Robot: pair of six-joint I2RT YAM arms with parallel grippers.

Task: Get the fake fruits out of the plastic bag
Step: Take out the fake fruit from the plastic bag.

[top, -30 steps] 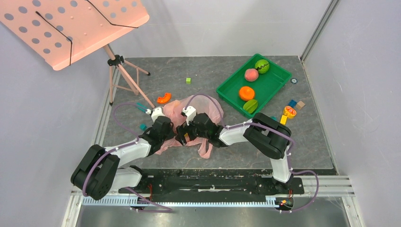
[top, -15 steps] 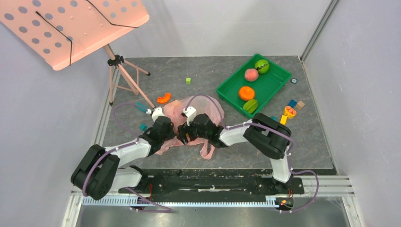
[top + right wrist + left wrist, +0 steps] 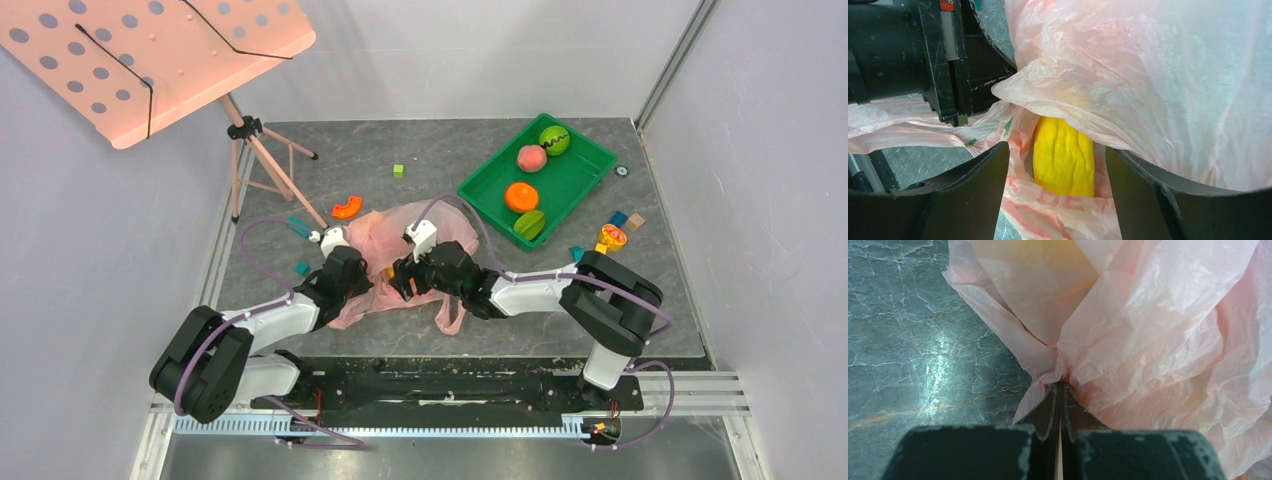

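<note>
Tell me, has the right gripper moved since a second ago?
Yes: the right gripper has shifted slightly rightward, toward the green tray.

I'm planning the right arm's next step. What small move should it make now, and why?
Probably close the right gripper on the yellow fruit. The fruit lies between its open fingers at the mouth of the plastic bag and is not yet gripped. The left gripper is shut on a pinch of the bag, which should hold it in place.

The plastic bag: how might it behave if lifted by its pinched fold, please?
Probably floppy: the plastic bag bunches into creases where the left gripper pinches it. Likely light and thin, since the yellow fruit shows through.
</note>
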